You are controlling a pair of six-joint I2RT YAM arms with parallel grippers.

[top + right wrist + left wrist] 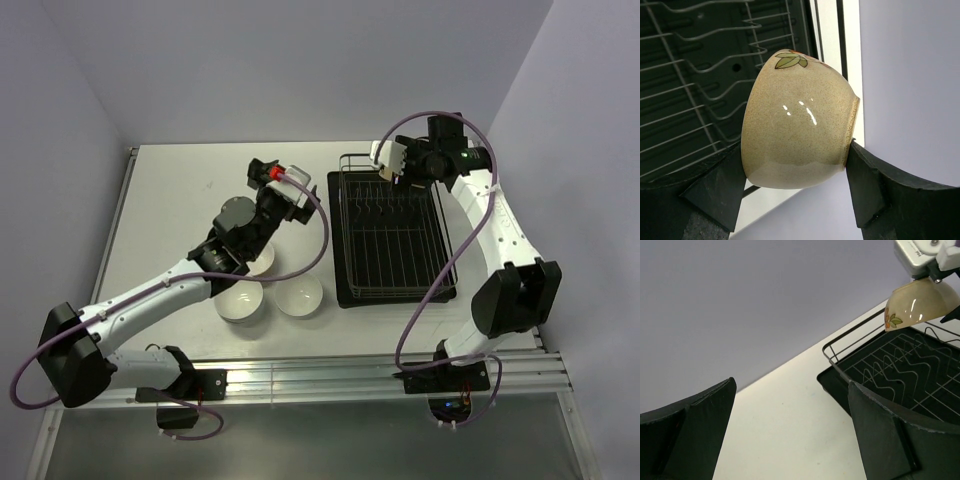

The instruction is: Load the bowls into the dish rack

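The dark wire dish rack (pixel 392 235) sits right of centre on its black tray and holds no bowls. My right gripper (pixel 391 166) hovers over the rack's far edge. It is shut on a tan bowl with a leaf pattern (pixel 797 120), held on its side between both fingers; the bowl also shows in the left wrist view (pixel 920 302). My left gripper (pixel 262 172) is open and empty above the table, left of the rack (pixel 900 370). Two white bowls (pixel 240 300) (pixel 300 297) stand near the front edge, and a third bowl (pixel 263 263) is partly hidden under the left arm.
Lavender walls close in behind and on both sides. A metal rail (pixel 350 372) runs along the near table edge. A purple cable (pixel 322 235) loops from the left arm beside the rack's left edge.
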